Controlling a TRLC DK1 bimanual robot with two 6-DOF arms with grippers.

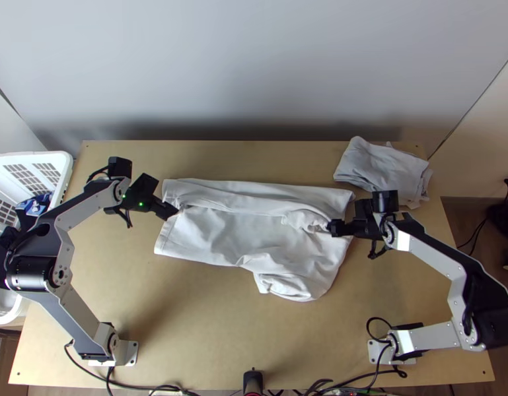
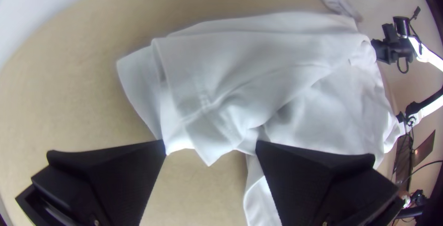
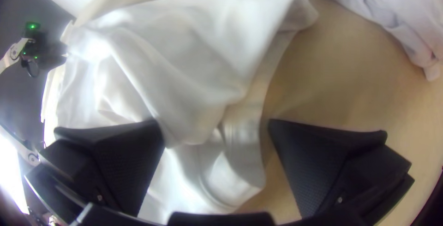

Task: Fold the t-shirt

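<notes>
Looking at a rumpled white fabric t-shirt (image 1: 217,231), folded over along twelve o'clock and bunched at five, mid-way across the pale wooden table (image 1: 207,317). Holding the flat-fingered black left gripper (image 2: 211,146) released at ten and the matching black right gripper (image 3: 215,124) released at three, probably for pinching both ends together and folding evenly.
</notes>
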